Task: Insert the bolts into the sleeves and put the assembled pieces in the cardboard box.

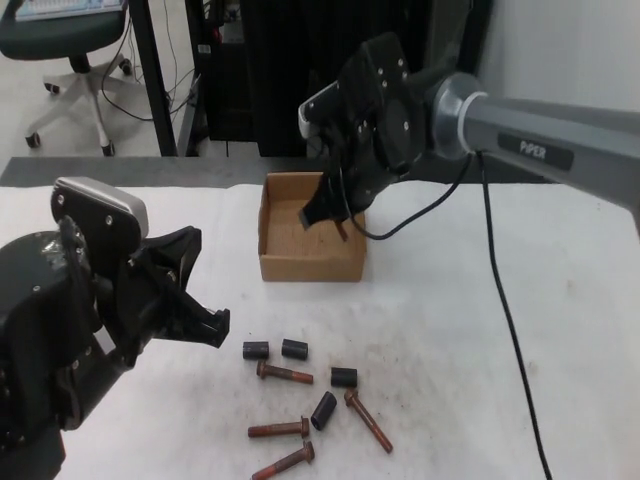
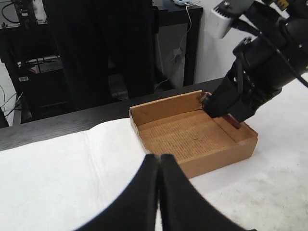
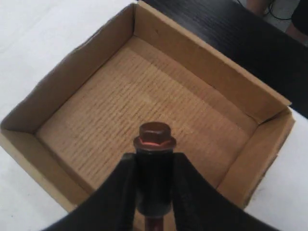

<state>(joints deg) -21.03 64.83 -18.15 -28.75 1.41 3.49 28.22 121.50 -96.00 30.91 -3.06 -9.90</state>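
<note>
One cardboard box (image 1: 310,268) sits under the right claw (image 1: 325,215). One assembled piece (image 3: 154,139), a bolt in a sleeve, is held in that claw. Four loose bolts (image 1: 284,373) (image 1: 278,429) (image 1: 283,461) (image 1: 368,420) lie on the bench (image 1: 450,330) near the left claw (image 1: 212,326), off toward the right arm's side. Four empty sleeves (image 1: 255,350) (image 1: 294,349) (image 1: 343,377) (image 1: 323,410) lie among them. There are two claws, one on each arm.

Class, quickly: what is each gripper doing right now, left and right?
Left gripper: closed, holding nothing.
Right gripper: closed on a sleeved bolt above the cardboard box.
</note>
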